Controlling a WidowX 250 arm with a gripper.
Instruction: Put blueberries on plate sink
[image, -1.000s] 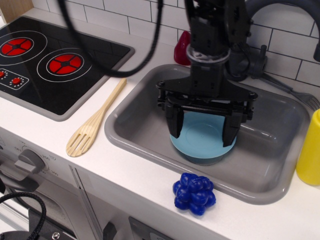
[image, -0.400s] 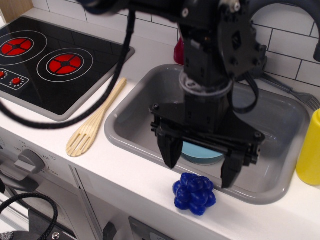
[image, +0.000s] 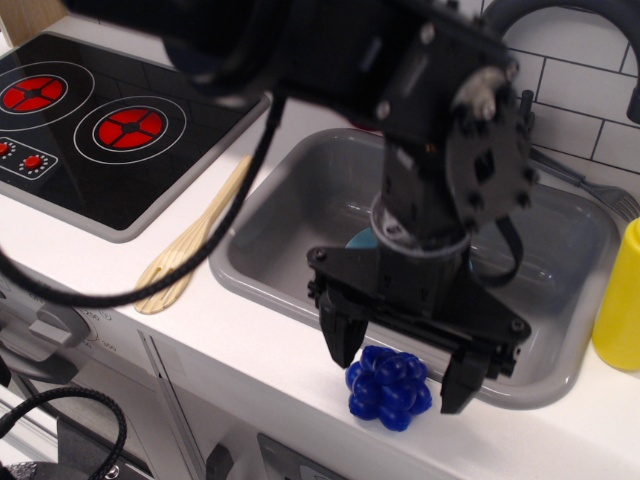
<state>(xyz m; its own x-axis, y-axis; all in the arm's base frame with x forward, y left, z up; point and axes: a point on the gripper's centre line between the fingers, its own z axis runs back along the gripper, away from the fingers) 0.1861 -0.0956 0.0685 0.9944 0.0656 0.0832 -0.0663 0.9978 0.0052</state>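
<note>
The blueberries (image: 389, 387) are sitting on the white counter (image: 270, 375) near its front edge, just outside the front rim of the sink (image: 300, 215) and apart from the plate (image: 361, 240). The gripper (image: 396, 372) is hanging right over the cluster with its jaws spread wide, one finger standing at the left of the berries and the other at the right; the fingers are not closing on anything, and whether the tips are touching the berries is hard to tell. The arm's black body is covering most of the sink's middle, so only a small sliver of the light-blue plate is showing inside the basin, behind the wrist. A wooden slotted spoon (image: 195, 245) is lying on the counter between the sink's left rim and the black stovetop (image: 90, 130) in the back left corner; a thick black cable (image: 200, 262) is looping over it. A yellow bottle (image: 618, 295) is standing at the right edge beside the sink, and a dark faucet (image: 560, 20) is arching along the tiled back wall. The strip of counter in front of the sink is narrow, with the berries lying close to the drop-off
</note>
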